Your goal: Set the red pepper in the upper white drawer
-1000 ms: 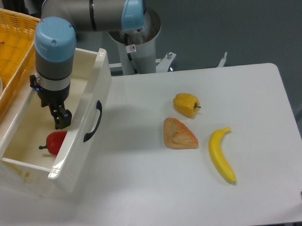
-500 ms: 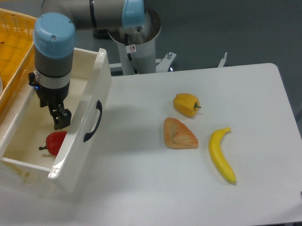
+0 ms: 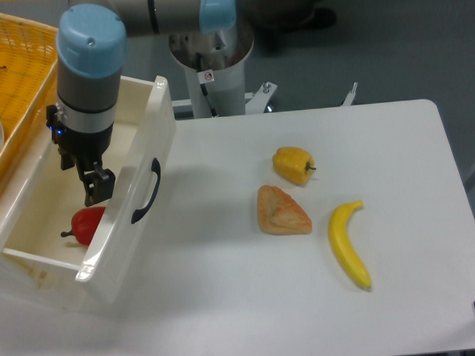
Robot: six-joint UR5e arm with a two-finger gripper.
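The red pepper (image 3: pixel 88 223) lies on the floor of the upper white drawer (image 3: pixel 127 229), close behind its front panel with the curved black handle (image 3: pixel 147 190). The drawer stands pulled out at the table's left. My gripper (image 3: pixel 93 185) hangs inside the drawer just above the pepper and apart from it. Two dark fingertips show, standing apart. Nothing is visibly held.
A yellow wicker basket (image 3: pixel 19 68) sits behind the drawer at the far left. On the table lie a yellow pepper (image 3: pixel 293 164), a piece of bread (image 3: pixel 282 211) and a banana (image 3: pixel 347 244). The arm's base (image 3: pixel 218 69) stands at the table's back edge.
The gripper has risen slightly and shifted a little to the right above the red pepper. The pepper stays still in the drawer.
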